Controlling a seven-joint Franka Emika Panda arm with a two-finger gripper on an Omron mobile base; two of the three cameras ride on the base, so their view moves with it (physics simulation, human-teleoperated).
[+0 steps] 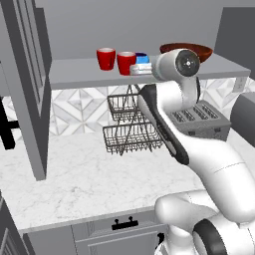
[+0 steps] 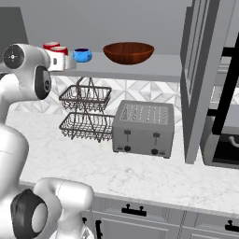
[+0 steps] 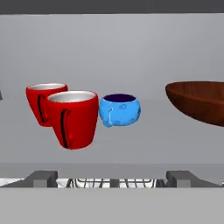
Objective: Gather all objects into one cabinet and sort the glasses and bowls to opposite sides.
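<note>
Arm raised from the base, elbow bent over the counter (image 1: 74,179), wrist level with the grey shelf (image 1: 79,74) and hand pointed straight at the shelf's contents. In the hand view the gripper (image 3: 111,178) shows two dark fingertips (image 3: 41,178) set wide apart at the shelf's front edge — nothing between them, nothing held.

On the shelf, left to right in the hand view: a rear red cup (image 3: 43,103), a front red cup (image 3: 74,118) overlapping it and standing nearer the hand, a blue mug (image 3: 119,110) just beside the front cup, then the brown bowl (image 3: 199,103) well apart at the right. Both cups upright, pale inside, each with a dark vertical mark on its side. Blue mug upright, dark inside, small and rounded. Brown bowl wide and shallow, upright.

Below the shelf — a two-tier wire basket (image 2: 86,112) and a grey toaster (image 2: 144,128) on the counter. The cabinet door (image 2: 200,79) stands open at the shelf's right end.
</note>
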